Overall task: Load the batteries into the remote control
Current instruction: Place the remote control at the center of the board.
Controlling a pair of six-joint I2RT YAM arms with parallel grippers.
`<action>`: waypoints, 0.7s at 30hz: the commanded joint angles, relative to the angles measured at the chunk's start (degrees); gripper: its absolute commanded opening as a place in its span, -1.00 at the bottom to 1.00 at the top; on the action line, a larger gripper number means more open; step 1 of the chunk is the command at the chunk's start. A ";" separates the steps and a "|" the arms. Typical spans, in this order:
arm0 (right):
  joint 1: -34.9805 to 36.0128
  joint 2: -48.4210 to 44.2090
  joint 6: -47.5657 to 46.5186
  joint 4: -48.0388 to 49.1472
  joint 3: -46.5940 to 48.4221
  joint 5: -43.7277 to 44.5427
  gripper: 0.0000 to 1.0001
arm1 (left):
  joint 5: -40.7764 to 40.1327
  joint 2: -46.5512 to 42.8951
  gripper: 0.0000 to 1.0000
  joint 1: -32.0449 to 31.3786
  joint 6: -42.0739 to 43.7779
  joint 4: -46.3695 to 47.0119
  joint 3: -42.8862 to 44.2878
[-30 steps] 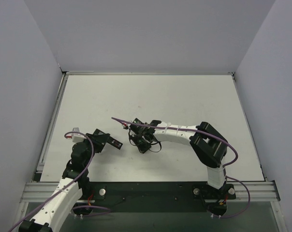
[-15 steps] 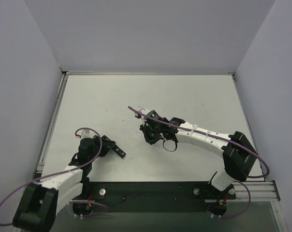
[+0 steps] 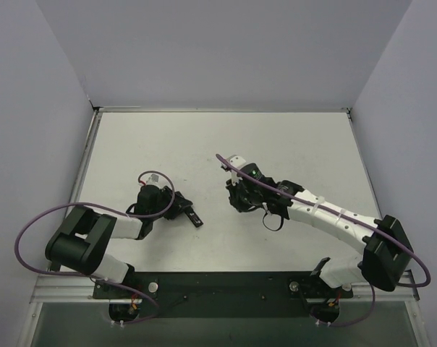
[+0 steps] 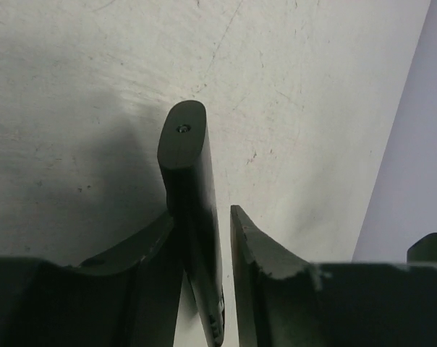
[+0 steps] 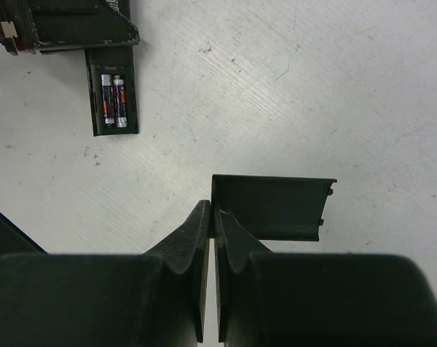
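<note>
The pale, scuffed tabletop (image 3: 276,144) lies bare across its far half and toward both side edges, where grey walls rise. Both arms work in the middle band, well apart from each other.

The slim black rectangular remote control (image 3: 194,217) sits left of centre. From above, its long axis runs diagonally from the left gripper (image 3: 179,210) toward the near edge and the right arm's side.

The left wrist camera shows the remote control (image 4: 188,181) end-on between the left gripper's (image 4: 202,213) fingers. One finger lies against it, and a sliver of table shows beside the other. I cannot tell whether it is pinched.

The right wrist camera shows the remote control's (image 5: 130,90) open bay facing up. The two small cylindrical batteries (image 5: 112,100) lie in it side by side, parallel to its length.

The right gripper (image 5: 213,210) has its fingers together, clamped on the thin edge of a short black rectangular plastic cover (image 5: 273,208). From above, the right gripper (image 3: 239,201) hides this piece.
</note>
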 commanded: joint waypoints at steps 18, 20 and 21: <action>-1.25 -7.92 -1.99 5.32 -3.08 -8.54 -1.00 | -13.18 -33.30 0.72 0.40 4.49 -38.61 -1.76; -1.25 -9.41 -2.34 8.13 -3.96 -11.27 -1.00 | -11.95 -36.92 0.72 0.40 4.49 -38.53 -2.46; -1.16 -9.94 -2.87 8.31 -4.75 -12.59 -1.00 | -10.03 -40.59 0.72 0.40 4.23 -37.39 -2.99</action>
